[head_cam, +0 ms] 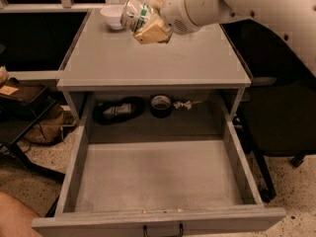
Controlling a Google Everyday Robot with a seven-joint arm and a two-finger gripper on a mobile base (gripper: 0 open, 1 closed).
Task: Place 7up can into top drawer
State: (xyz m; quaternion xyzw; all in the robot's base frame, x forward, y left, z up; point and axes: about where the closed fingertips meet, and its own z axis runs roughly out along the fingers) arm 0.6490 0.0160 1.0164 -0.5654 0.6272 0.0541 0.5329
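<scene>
Just right of the bowl (pixel 111 16), the can (pixel 134 13) hangs tilted above the tabletop, apparently pinched by the gripper (pixel 148 26). Carry it forward over the open drawer (pixel 158 179), lower it near the floor, then release.

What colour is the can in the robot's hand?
White and green can, camera view; the hand holds it above the tabletop.
</scene>
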